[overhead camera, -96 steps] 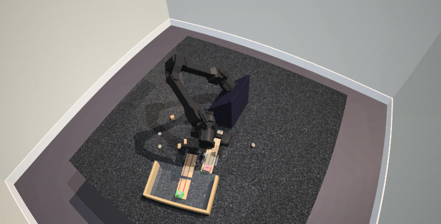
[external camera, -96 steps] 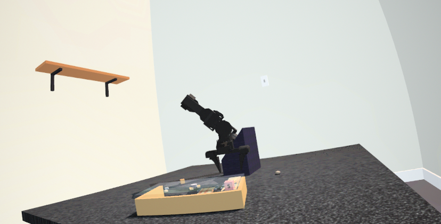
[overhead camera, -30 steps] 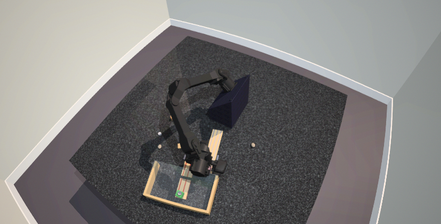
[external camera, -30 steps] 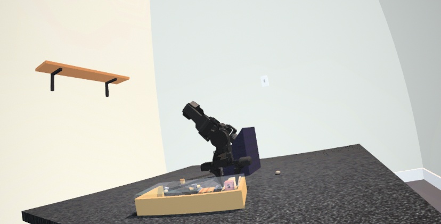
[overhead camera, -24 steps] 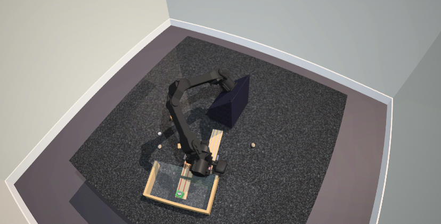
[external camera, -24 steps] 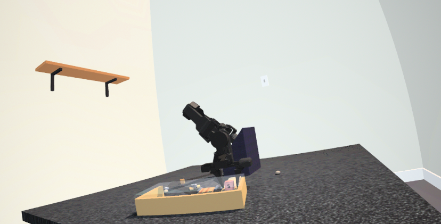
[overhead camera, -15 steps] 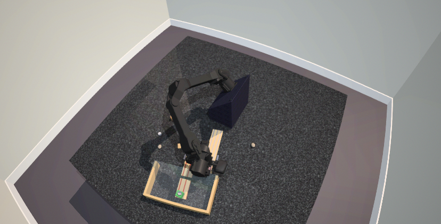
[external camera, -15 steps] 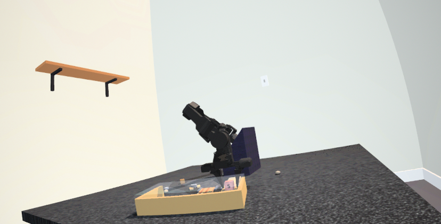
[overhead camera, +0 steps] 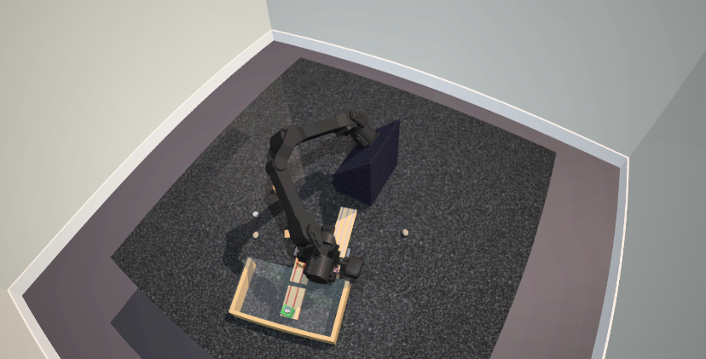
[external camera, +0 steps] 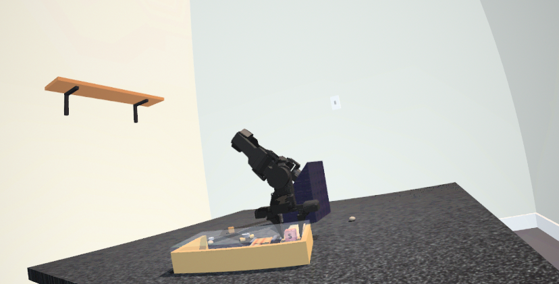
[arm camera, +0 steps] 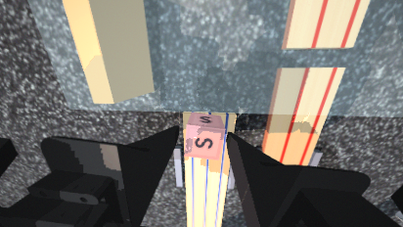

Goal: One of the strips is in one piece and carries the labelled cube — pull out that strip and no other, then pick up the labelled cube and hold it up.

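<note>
High top and low exterior views share the whole arm; the wrist view looks closely downward.

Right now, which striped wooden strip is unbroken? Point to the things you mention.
The blue-striped wooden strip [overhead camera: 346, 228] [arm camera: 199, 196], carrying the pink S cube [arm camera: 204, 143]; the red-striped one [overhead camera: 293, 297] [arm camera: 305, 98] has a gap.
</note>
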Controlling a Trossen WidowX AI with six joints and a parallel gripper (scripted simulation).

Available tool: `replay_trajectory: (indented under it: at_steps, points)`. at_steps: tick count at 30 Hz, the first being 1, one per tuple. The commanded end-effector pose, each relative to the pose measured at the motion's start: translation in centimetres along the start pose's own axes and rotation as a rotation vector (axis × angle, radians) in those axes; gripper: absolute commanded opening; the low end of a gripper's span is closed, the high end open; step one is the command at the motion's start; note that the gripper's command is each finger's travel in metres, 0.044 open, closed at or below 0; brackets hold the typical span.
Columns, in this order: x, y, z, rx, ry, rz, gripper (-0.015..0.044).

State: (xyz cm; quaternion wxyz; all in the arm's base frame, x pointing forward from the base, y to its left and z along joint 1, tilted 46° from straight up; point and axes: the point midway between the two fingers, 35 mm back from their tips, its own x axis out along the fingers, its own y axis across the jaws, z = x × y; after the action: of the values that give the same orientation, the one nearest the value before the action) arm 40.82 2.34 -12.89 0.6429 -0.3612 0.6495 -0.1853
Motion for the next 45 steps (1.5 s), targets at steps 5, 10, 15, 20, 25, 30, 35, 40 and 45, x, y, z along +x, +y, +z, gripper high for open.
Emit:
replay_trajectory:
  at_steps: [5, 10, 15, 20, 25, 30, 35, 40, 45]
  points:
    - [0.0, 0.0, 0.0, 0.0, 0.0, 0.0, 0.0132]
    - [0.0, 0.0, 0.0, 0.0, 0.0, 0.0, 0.0098]
    - [-0.4, 0.0, -0.5, -0.001, 0.0, 0.0, 0.0]
    - [-1.9, 0.1, -2.1, -0.003, 0.0, 0.0, 0.0]
    - [-3.2, 0.1, -3.9, -0.005, 0.0, -0.001, 0.0]
    - [-4.3, 0.0, -5.8, -0.007, 0.0, -0.002, 0.0]
    - [-4.4, 0.0, -6.3, -0.008, 0.0, -0.002, 0.0]
    - [-4.4, 0.0, -7.9, -0.007, 0.002, -0.001, 0.0]
    - [-4.4, 0.0, -9.8, -0.008, 0.002, -0.002, 0.0]
